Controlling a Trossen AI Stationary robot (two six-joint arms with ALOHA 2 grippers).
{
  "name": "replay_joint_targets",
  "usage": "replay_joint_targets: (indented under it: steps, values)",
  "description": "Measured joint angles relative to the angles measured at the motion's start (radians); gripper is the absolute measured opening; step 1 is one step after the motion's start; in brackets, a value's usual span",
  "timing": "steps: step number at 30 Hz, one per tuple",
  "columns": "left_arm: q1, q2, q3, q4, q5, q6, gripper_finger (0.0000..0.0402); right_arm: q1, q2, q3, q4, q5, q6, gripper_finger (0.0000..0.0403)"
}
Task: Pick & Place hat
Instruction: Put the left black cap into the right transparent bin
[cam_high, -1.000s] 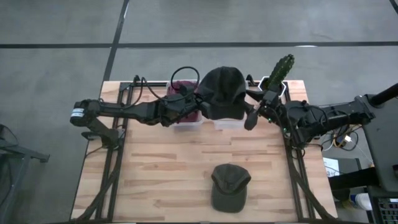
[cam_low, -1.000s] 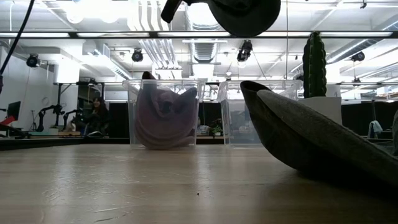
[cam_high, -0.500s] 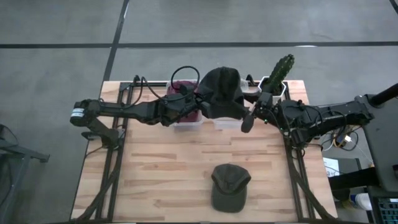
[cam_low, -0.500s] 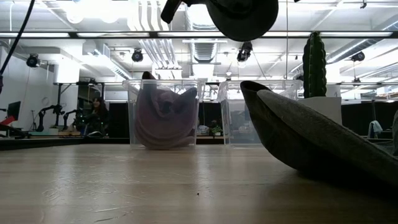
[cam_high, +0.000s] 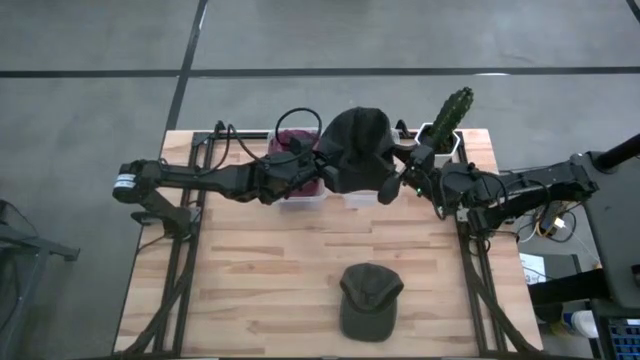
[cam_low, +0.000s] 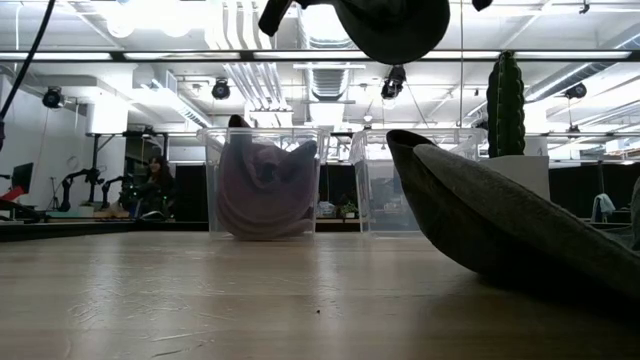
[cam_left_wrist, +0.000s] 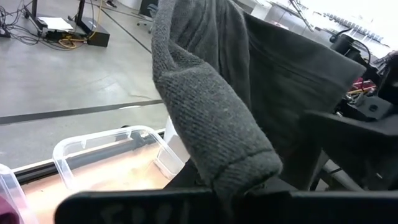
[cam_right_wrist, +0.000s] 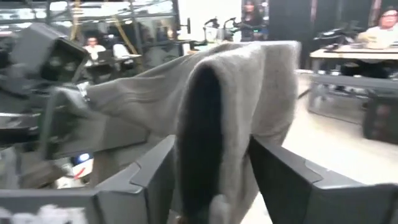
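A dark grey knit hat (cam_high: 357, 150) hangs in the air over the bins at the table's far edge, and it also shows at the top of the low view (cam_low: 395, 25). My left gripper (cam_high: 322, 165) is shut on it from the left. My right gripper (cam_high: 385, 190) is open at the hat's right side. In the right wrist view a hanging fold of the hat (cam_right_wrist: 217, 124) stands between its two fingers. An olive cap (cam_high: 369, 300) lies flat on the table near the near edge. My left gripper (cam_left_wrist: 230, 186) pinches the hat's thick knit rim (cam_left_wrist: 217, 137), a folded edge of several layers. It comes level from the table's left, and the hat is lifted clear and droops past the fingers. My right gripper (cam_right_wrist: 214, 180) straddles a fold; whether it touches, I cannot tell.
A clear bin holding purple cloth (cam_high: 297, 165) and a clear bin beside it (cam_high: 365, 198) stand at the far edge under the hat. A potted cactus (cam_high: 450, 115) stands at the far right corner. Bare wood lies between the bins and the cap.
My right gripper has moved toward the table's left, closing in on the hanging hat until its fingers stand around the hat's right side. The hat stays held aloft by my left gripper.
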Motion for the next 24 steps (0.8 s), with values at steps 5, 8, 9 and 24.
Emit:
replay_joint_targets:
  steps: [5, 8, 9, 24]
  values:
    - [0.0, 0.0, 0.0, 0.0, 0.0, 0.001, 0.0005, 0.0, -0.008, 0.0, 0.004, 0.016, -0.008, 0.013]
    - [-0.001, 0.0, 0.0, 0.0, 0.0, 0.002, 0.0005, 0.0, -0.008, 0.0, 0.004, 0.016, -0.021, 0.0078]
    - [-0.001, 0.0, 0.0, 0.0, 0.001, 0.002, 0.0005, 0.0, -0.008, 0.0, 0.004, 0.016, -0.027, 0.006]
    - [0.0, 0.0, 0.0, 0.0, 0.036, 0.025, 0.004, 0.0, -0.008, 0.0, -0.004, 0.009, -0.032, 0.0011]
